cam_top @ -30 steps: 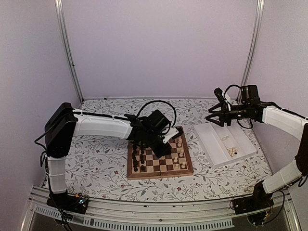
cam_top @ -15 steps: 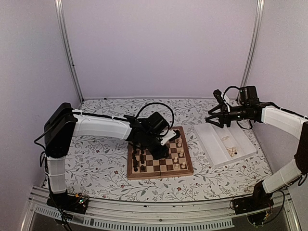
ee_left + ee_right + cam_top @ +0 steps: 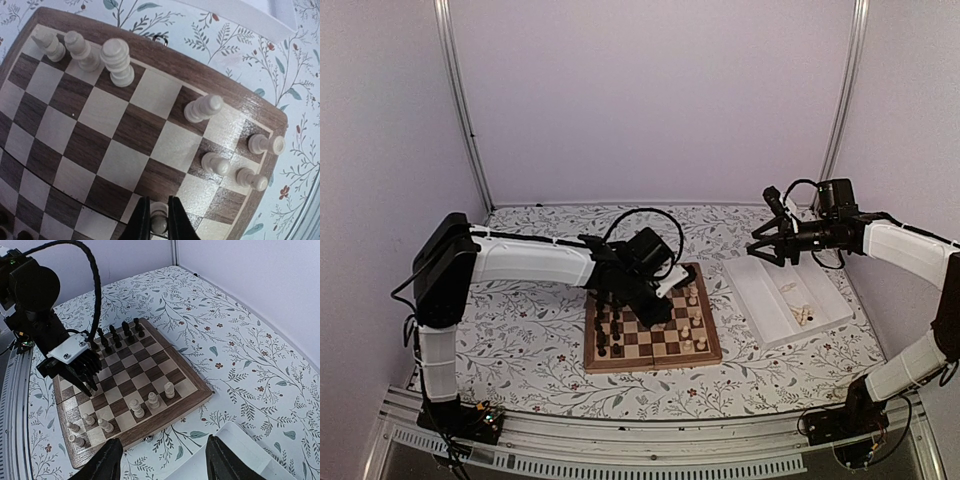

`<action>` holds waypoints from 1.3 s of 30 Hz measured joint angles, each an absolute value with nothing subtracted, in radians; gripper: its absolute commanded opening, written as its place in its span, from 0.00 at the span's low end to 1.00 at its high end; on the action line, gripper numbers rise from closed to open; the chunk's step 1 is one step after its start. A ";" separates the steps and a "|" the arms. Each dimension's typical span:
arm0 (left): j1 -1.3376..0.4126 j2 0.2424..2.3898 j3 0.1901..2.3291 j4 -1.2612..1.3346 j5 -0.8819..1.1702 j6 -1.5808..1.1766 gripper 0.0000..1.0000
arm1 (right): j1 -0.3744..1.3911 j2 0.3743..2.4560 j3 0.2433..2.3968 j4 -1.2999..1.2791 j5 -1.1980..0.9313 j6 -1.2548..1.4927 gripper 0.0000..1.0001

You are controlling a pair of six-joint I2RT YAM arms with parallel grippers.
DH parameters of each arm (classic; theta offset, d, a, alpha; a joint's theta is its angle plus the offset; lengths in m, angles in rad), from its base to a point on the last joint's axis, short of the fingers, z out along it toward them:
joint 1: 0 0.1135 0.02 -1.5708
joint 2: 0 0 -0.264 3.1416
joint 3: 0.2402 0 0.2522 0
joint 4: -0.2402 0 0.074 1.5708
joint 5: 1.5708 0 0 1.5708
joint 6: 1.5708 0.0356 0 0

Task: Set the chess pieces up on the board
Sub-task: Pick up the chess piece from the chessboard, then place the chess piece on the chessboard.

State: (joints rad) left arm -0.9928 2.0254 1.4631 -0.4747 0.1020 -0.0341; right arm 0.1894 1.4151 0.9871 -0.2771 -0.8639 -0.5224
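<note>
The board [image 3: 650,364] lies between the arms, with pale chess pieces [image 3: 694,318] along its right side. In the left wrist view, several pale pieces stand near the far rim [image 3: 118,60] and the right corner [image 3: 215,162]. My left gripper [image 3: 159,201] hangs low over the board and is shut on a pale pawn [image 3: 159,212], which stands upright between the fingers. The same gripper [image 3: 82,377] shows in the right wrist view. My right gripper [image 3: 765,247] is open and empty, raised above the far left corner of the white tray [image 3: 770,310].
Dark pieces [image 3: 608,330] stand in rows on the board's left side [image 3: 117,332]. A few pale pieces [image 3: 802,308] lie in the white tray. The left arm's cable [image 3: 95,295] loops above the board. A floral cloth [image 3: 520,320] covers the table.
The left gripper has shifted only slightly over the board's middle. The right arm has hardly moved.
</note>
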 measured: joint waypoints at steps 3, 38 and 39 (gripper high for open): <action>-0.993 2.038 1.502 -0.473 0.113 -0.034 0.09 | 0.189 1.415 0.987 -0.277 -0.864 -0.525 0.59; -1.001 2.181 1.662 -0.455 0.198 -0.035 0.08 | 0.189 1.430 0.988 -0.298 -0.870 -0.551 0.59; -1.001 2.185 1.662 -0.456 0.199 -0.035 0.09 | 0.189 1.430 0.988 -0.299 -0.871 -0.551 0.59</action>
